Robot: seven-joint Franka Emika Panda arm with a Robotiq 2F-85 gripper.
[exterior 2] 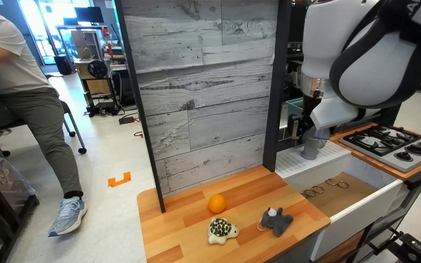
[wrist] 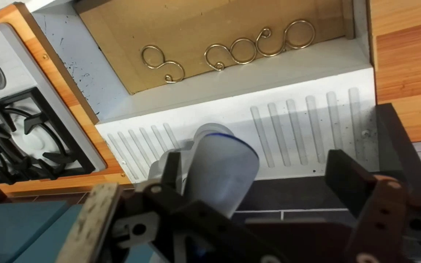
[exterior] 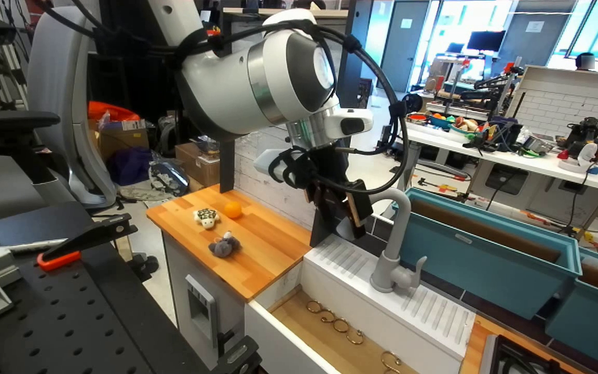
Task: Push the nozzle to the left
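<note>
The end effector (wrist: 255,160), spread wide, gripping nothing, straddles the nozzle (exterior: 398,234) by the sink's (exterior: 273,254) back edge, likely so one finger can push.

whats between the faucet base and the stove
In an exterior view: from the faucet base come its lever handle, a grooved stretch of white ledge, then a wooden strip before the stove.

In an exterior view, the wooden countertop (exterior 2: 247,190) carried an orange ball (exterior 2: 217,204), a turtle toy (exterior 2: 222,231) at its six o'clock, a grey plush (exterior 2: 278,221) at the turtle's three.
</note>
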